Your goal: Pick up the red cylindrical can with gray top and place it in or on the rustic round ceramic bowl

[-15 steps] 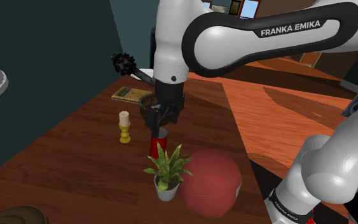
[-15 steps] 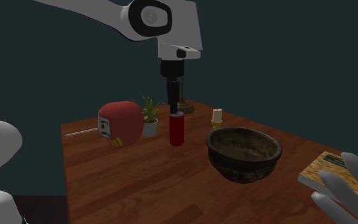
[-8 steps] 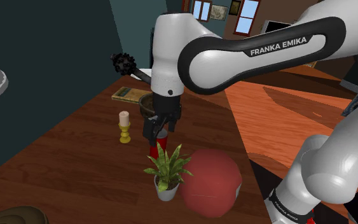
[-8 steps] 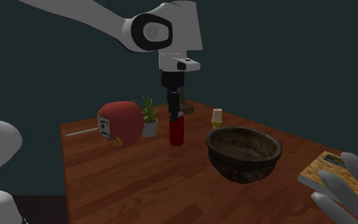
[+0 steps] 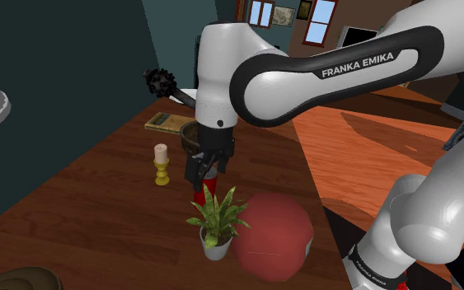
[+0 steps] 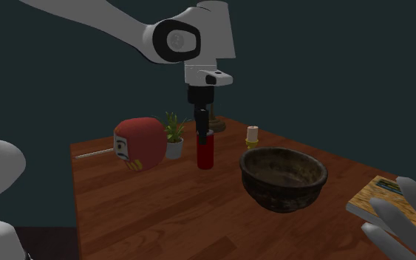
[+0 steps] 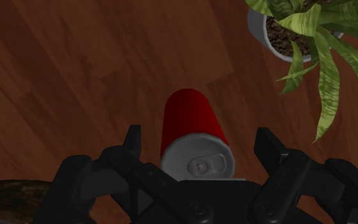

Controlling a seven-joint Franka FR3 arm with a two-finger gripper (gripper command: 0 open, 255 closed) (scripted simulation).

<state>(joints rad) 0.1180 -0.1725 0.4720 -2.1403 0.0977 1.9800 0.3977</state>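
Can: red can [image 6: 205, 154] with a grey top, upright on the wooden table [image 6: 162, 210], between the potted plant [image 6: 173, 137] and the bowl [image 6: 284, 193].
Gripper: the gripper [image 7: 198, 137] is straight above the can, fingers spread, one each side of the top. There are gaps on both sides, so it is grasping nothing.
Axis: the can's long axis is vertical, in line with the hand.
Depth: the tips probably sit just below the rim; hard to judge.
Bowl: near the can, towards the second exterior view's right.
Next: likely close, then lift.
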